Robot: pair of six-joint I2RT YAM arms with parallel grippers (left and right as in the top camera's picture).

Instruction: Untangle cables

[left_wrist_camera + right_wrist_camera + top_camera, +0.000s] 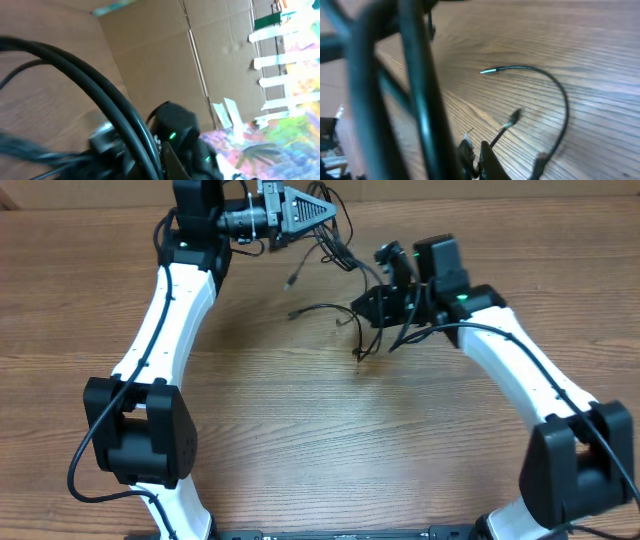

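We have the cables point(343, 258) strung between our two arms at the far side of the table point(330, 440). Our left gripper point(326, 215) looks pinched together on one of them. Our right gripper point(375, 305) is closed. A few plug ends point(293, 281) trail free, but the middle looks tangled, so we judge most of the untangling is left.

A wood-grain table point(300, 430) fills the overhead view, while the left wrist view shows a brown cardboard panel point(165, 55) standing beyond it, with white tape strips point(272, 60), a green tape piece point(267, 21) and a bright multicoloured surface point(300, 130) alongside.
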